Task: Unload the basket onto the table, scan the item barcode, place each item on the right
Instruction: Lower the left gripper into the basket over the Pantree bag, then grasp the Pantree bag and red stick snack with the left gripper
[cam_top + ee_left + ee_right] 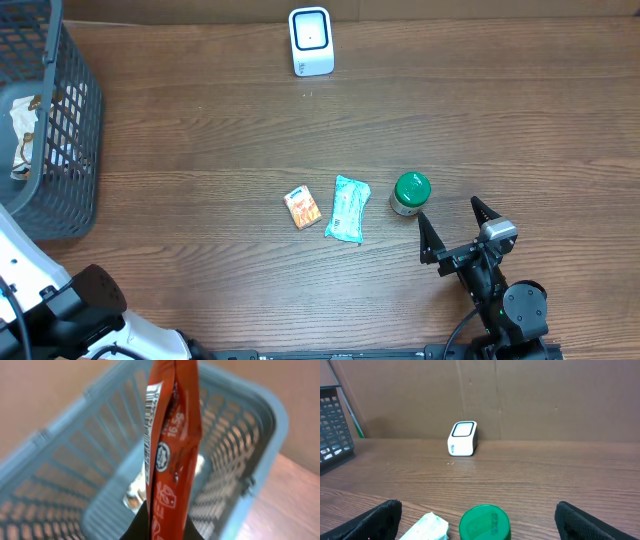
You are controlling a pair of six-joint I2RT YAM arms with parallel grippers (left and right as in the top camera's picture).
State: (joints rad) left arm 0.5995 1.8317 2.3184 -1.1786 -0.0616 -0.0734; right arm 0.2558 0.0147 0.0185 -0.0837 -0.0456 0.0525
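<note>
While my left gripper (162,529) is clamped tight on the bottom edge of a red packet (170,450), I hold it upright over the basket (260,425), so I judge this to be the put-away step, with scanning already done. Its barcode (148,425) runs down the narrow left edge, facing my wrist camera. My right gripper (448,212) has its jaws spread wide and holds nothing; it hovers above the table just beside the jar (410,192).

Next, I think the packet has to be let go into the basket below. Because the pack is thin and floppy, I would expect it to bend as it falls.

Counted: one scanner, one basket, one red packet in my grip. On the table lie three more items: one orange packet (302,208), one teal pack (348,210) and one green-lidded jar. Something light lies inside the basket, but I cannot count it
</note>
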